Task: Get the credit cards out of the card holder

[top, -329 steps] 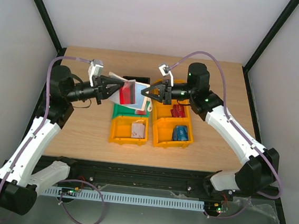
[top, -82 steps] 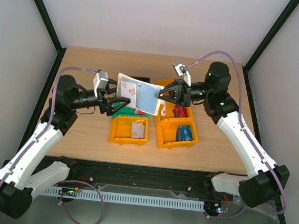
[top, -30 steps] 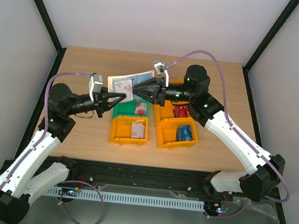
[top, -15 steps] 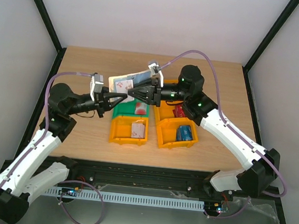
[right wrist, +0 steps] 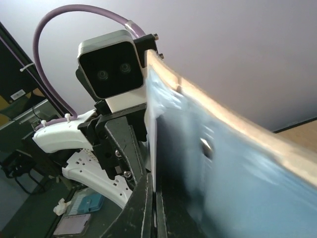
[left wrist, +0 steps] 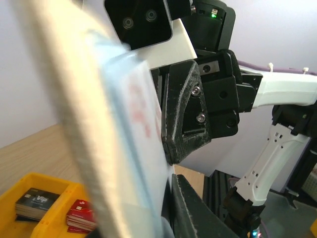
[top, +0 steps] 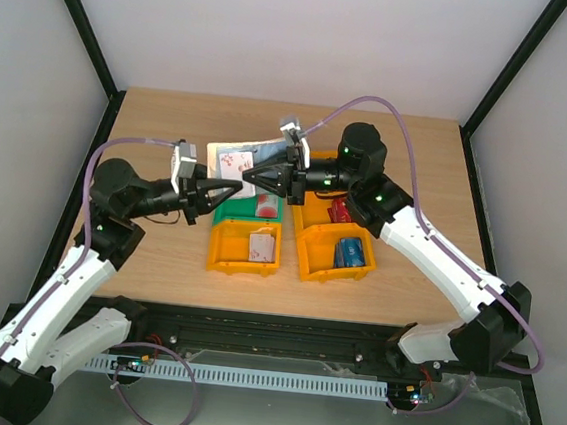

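The card holder [top: 241, 156], pale blue with a tan edge, is held in the air above the bins. My left gripper [top: 232, 184] is slightly open at its lower left corner. In the left wrist view the card holder [left wrist: 94, 129] fills the left half, and a white-pink credit card [left wrist: 143, 114] lies against its face. My right gripper [top: 251, 175] comes in from the right, shut on the thin white edge of that credit card [right wrist: 150, 134]. In the right wrist view the card holder [right wrist: 233, 163] covers the right side. More credit cards lie in the bins below.
A left orange bin [top: 221, 257] holds a pale card. The right orange bin [top: 309, 262] holds red cards [top: 340, 210] and blue cards [top: 350, 252]. Behind the left orange bin, a green bin [top: 229, 210] holds a red card. Both grippers meet closely above these bins.
My right gripper has reached further left to the holder and closed on the white card's edge. The left gripper has moved a little toward the front, and the holder has turned.
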